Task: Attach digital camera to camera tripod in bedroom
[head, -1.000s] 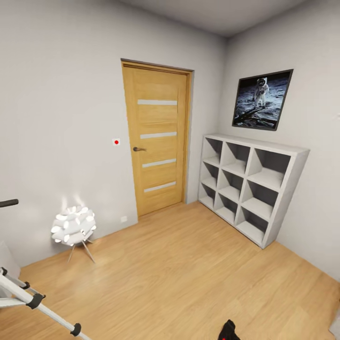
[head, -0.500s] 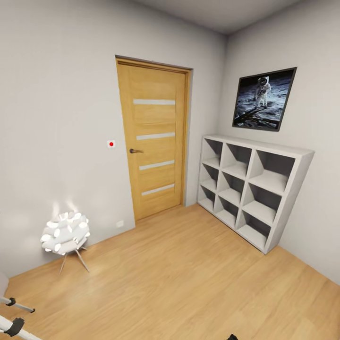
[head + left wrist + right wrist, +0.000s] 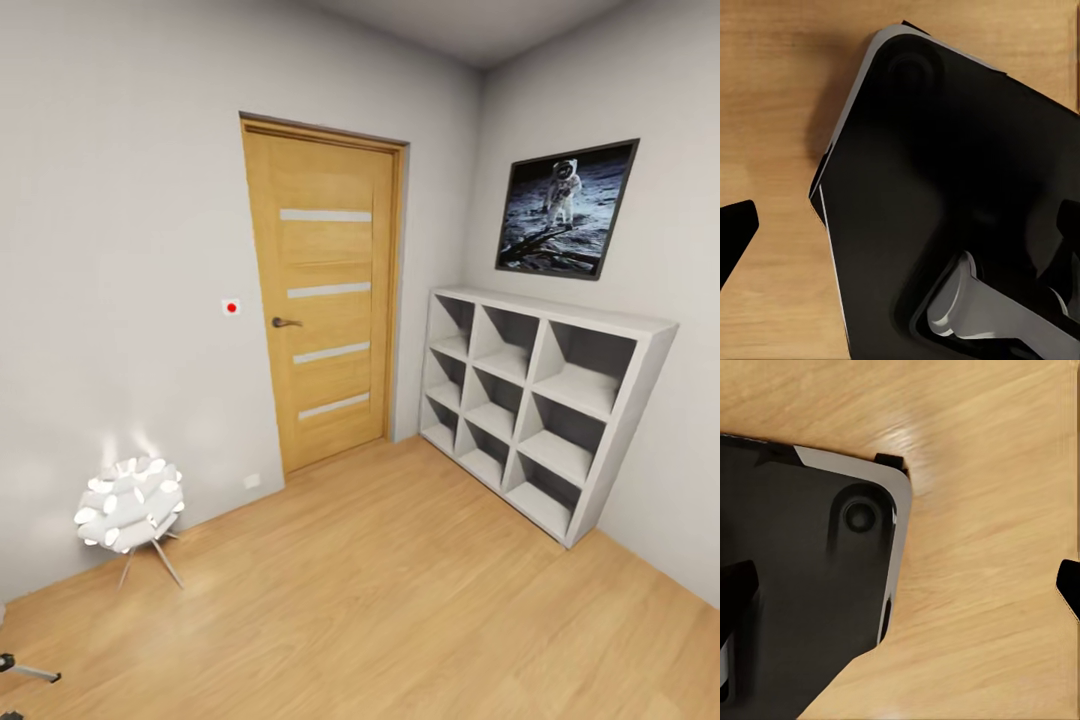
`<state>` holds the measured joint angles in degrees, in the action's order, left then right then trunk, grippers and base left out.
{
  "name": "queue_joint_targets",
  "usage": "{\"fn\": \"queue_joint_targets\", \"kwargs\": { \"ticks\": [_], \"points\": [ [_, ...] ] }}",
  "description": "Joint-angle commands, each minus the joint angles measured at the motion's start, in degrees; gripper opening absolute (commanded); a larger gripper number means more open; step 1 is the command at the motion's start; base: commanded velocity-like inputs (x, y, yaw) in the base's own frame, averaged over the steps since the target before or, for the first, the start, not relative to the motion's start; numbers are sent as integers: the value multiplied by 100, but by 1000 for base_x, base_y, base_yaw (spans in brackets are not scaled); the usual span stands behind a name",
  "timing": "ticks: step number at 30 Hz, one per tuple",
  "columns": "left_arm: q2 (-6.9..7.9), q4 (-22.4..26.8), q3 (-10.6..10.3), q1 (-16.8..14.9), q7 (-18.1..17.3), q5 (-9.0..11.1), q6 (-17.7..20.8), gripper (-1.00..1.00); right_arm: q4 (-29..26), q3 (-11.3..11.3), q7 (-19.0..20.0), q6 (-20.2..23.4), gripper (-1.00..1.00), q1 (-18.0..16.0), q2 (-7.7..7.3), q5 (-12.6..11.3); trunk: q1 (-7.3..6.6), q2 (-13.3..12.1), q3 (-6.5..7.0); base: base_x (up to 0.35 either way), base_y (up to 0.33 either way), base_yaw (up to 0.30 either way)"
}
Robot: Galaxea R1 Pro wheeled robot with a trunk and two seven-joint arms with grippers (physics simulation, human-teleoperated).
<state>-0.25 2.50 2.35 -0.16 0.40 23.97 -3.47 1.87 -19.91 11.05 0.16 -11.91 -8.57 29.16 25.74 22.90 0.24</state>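
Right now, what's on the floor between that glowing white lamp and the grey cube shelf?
In the head view, only bare wood floor lies between the white lamp and the cube shelf; the wooden door stands behind that stretch.

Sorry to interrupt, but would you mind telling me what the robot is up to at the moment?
It is on the move through a room, handling nothing that can be seen. The head view faces a closed wooden door, a grey cube shelf, an astronaut picture and a white ball lamp. A tip of the camera tripod sits at the lower left edge. Both wrist views look down on the robot's dark base over the wood floor.
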Motion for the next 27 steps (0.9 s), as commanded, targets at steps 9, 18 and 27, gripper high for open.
{"fn": "queue_joint_targets", "kwargs": {
  "ticks": [9,18,27],
  "points": [
    [-1,-4,27,-1,4,2,-20,100,12,-48,12,17,100,-5,11,46,5,3,-2,315,0,0],
    [-10,-4,28,-1,4,2,-21,100,15,-48,12,27,100,-5,14,46,5,3,-2,317,0,0],
    [-4,-4,34,-1,4,2,-22,100,11,-48,12,26,100,-5,14,46,5,3,-2,235,0,5]
  ]
}}
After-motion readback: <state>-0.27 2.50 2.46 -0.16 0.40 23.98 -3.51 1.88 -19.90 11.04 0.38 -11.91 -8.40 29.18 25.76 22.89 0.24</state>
